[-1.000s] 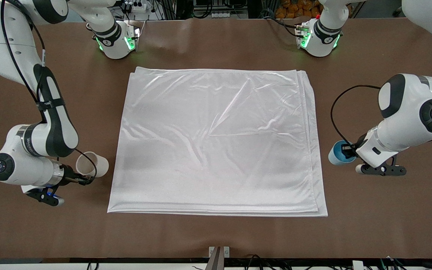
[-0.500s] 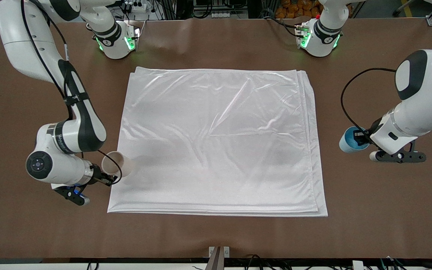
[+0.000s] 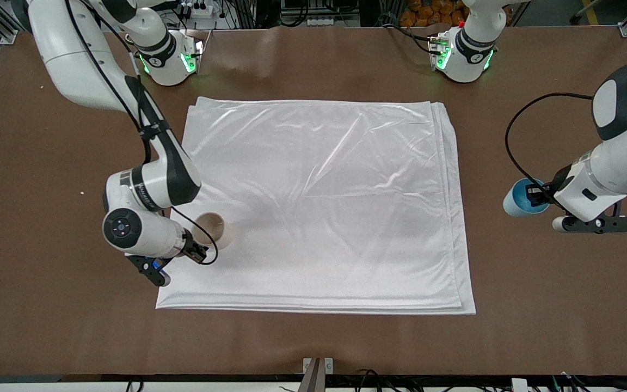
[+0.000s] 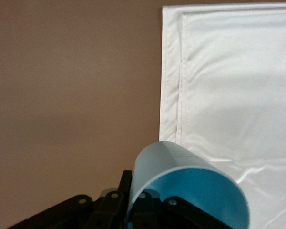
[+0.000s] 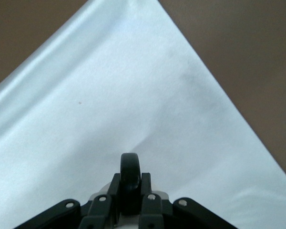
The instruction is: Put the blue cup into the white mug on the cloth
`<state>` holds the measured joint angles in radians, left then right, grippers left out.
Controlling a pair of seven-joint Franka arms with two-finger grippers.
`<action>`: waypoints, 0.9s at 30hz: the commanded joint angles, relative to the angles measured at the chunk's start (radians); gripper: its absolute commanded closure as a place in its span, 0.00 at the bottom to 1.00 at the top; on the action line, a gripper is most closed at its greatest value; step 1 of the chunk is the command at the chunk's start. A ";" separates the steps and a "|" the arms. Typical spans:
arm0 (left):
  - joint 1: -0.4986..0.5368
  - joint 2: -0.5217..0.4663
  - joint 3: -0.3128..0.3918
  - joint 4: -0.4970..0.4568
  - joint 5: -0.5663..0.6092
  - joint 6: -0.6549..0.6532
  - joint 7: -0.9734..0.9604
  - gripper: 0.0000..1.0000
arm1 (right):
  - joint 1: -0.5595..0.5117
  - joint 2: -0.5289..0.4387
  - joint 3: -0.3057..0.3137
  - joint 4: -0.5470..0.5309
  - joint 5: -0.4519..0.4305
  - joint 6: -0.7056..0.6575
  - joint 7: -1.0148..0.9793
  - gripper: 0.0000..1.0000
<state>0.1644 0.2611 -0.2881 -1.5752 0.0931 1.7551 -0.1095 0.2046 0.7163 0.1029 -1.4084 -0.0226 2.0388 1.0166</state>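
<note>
While the right gripper [image 3: 196, 253] is carrying the white mug [image 3: 213, 231] over the corner of the cloth [image 3: 319, 207] toward its middle, the left gripper [image 3: 538, 195] is hanging over bare tabletop [image 3: 553, 305] just off the cloth's edge at the left arm's end, and it is gripping the blue cup [image 3: 519, 198] by the rim. In the right wrist view the fingers [image 5: 148, 202] are pinching in on either side of the black handle [image 5: 130, 174], clamped on the mug. In the left wrist view the blue cup [image 4: 190, 191] is sitting tilted with its bright inside showing and the fingers [image 4: 145, 202] nipping its wall, the cloth [image 4: 233, 86] lying under and ahead of it.

Now the handling. The mug is looking rigid and the heavier of the two; a grip on that small handle is leaving it free to swing, so it is wanting a level, gentle set-down. The satin is looking slick and wrinkly, and a mug on it may be sliding or rocking. The blue cup is looking thin-walled and light, probably smooth; the rim pinch suits lowering it straight into the mug, provided it is being brought upright first.
</note>
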 commanded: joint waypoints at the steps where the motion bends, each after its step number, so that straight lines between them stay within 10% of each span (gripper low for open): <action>1: -0.012 -0.017 -0.016 0.035 0.005 -0.057 -0.024 1.00 | 0.056 -0.005 -0.003 0.009 0.009 -0.017 0.117 1.00; 27: -0.011 -0.013 -0.214 0.035 0.008 -0.069 -0.315 1.00 | 0.283 -0.003 0.003 0.065 0.078 -0.058 0.368 1.00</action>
<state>0.1498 0.2544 -0.4759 -1.5439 0.0931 1.7027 -0.3883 0.4639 0.7061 0.1117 -1.3433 0.0407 1.9814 1.3326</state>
